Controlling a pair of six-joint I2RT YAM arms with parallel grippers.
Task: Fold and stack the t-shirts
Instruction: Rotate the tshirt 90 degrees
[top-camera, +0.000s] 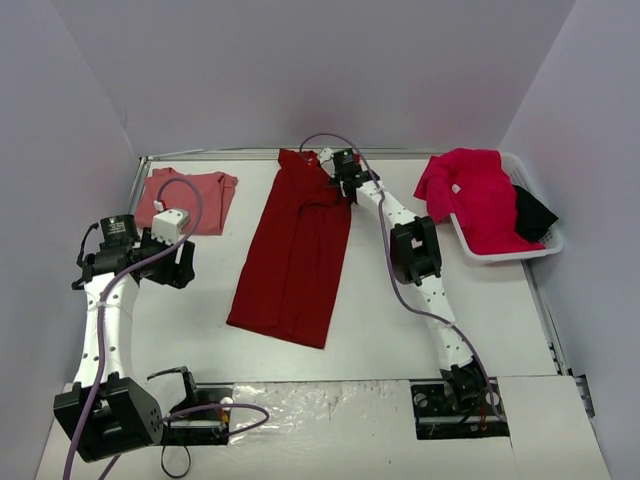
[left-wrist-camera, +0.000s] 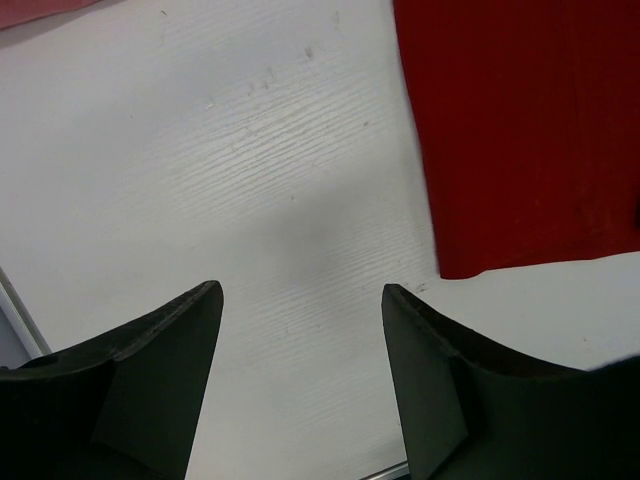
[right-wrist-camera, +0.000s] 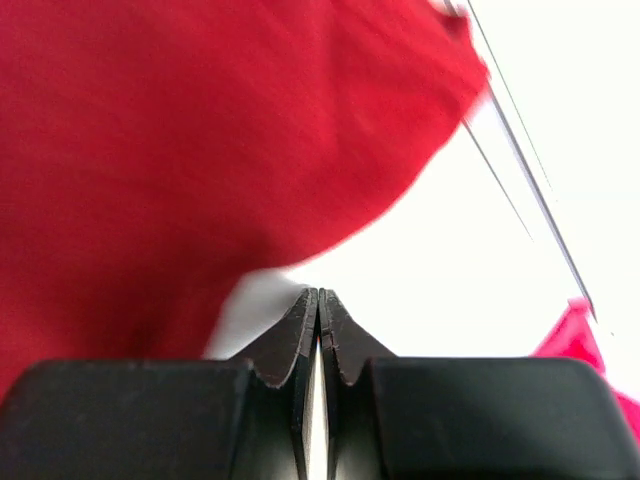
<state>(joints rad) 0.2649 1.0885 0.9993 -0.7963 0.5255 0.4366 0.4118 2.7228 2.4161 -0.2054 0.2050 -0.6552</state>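
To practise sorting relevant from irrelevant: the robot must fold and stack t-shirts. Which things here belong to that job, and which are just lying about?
Job: dark red shirt, salmon-pink shirt, bright pink shirt.
Lying about: white basket, black cloth in it.

I count three t-shirts: one dark crimson t-shirt (top-camera: 293, 255) laid out long, one salmon-pink t-shirt (top-camera: 190, 198) folded at the far left, and one raspberry t-shirt (top-camera: 468, 188) draped over the basket's edge. There is a single white plastic basket (top-camera: 510, 252) with one black cloth (top-camera: 533, 212) in it. Two robot arms, the left arm (top-camera: 100, 320) and the right arm (top-camera: 425, 285), share one white table (top-camera: 400, 340).
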